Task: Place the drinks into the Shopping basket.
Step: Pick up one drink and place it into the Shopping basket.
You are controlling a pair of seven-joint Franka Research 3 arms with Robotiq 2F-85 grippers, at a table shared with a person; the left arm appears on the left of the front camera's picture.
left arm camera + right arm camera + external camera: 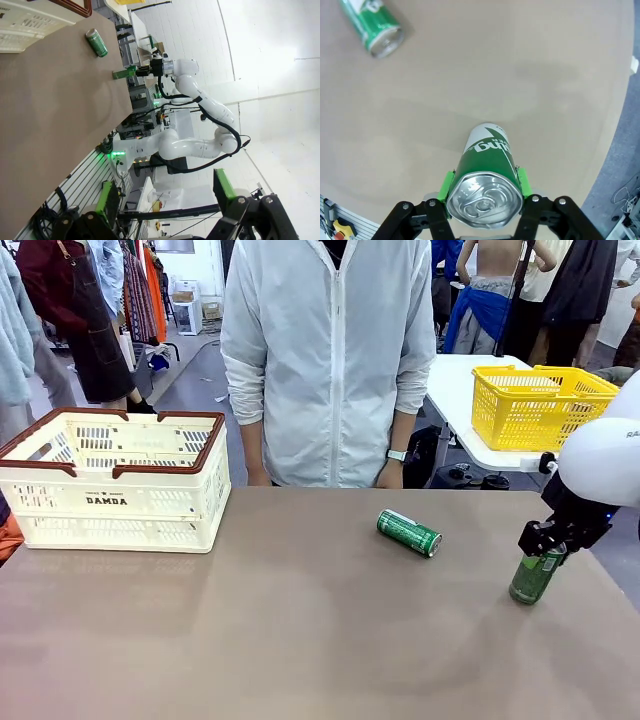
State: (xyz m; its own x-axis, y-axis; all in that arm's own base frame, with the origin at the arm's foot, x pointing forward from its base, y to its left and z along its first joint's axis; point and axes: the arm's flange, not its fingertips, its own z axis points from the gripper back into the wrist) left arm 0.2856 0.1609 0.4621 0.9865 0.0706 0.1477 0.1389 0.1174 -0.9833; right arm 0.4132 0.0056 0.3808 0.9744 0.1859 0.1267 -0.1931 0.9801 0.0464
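Over on the right side of the grey-brown tabletop (300, 640), the right gripper (545, 558) is clamped around an upright slim green metal can (533, 580). Another green metal can (409, 533) lies sideways mid-table, well apart from the cream slotted plastic basket (150, 502) with the brown rim at far left. The left gripper (167, 200) is spread wide, holding nothing.

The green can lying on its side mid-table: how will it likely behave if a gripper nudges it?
The lying can rests on its curved side on the smooth table, so a sideways push would probably roll it. Its glossy metal wall looks slippery, so a grip might slip. It looks undented and stiff; whether it is full cannot be told.
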